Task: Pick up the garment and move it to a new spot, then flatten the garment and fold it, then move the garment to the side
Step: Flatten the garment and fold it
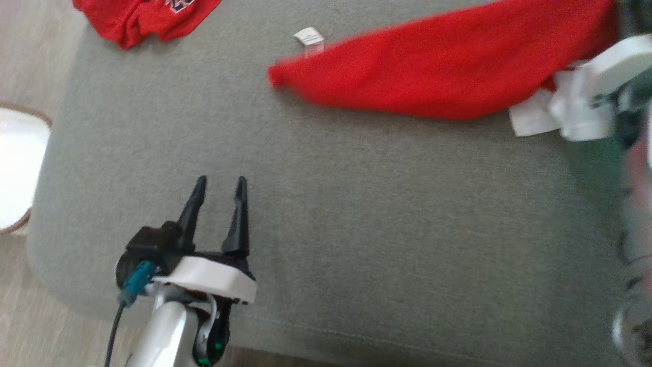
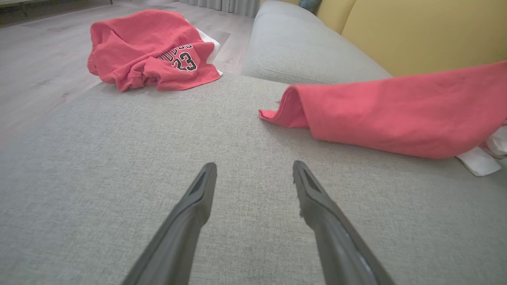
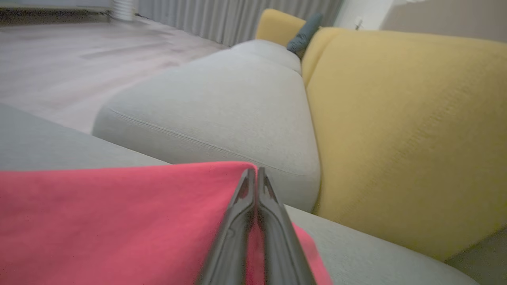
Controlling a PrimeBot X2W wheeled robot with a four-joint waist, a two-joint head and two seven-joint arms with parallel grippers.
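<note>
**Right pincer clamped on red garment, left pincer open and empty**

At the far left corner of the grey sofa seat [image 1: 356,229] lies a crumpled red jersey [image 1: 147,18] printed with the number 23. Nearer the front left, the left pincer [image 1: 221,179] is over bare cushion, its two dark fingers spread wide with nothing between them. From the middle of the seat the red garment [image 1: 448,71] stretches away to the right. Its left end rests on the cushion, where a small white tag [image 1: 309,40] sticks out at its far edge, and its right end is raised off the seat. White fabric [image 1: 535,117] shows beneath that raised end. At the far right, the right pincer [image 3: 255,171] is fully closed, its fingers pressed together on a lifted fold of the garment. A yellow back cushion [image 3: 396,118] stands beyond it.
</note>
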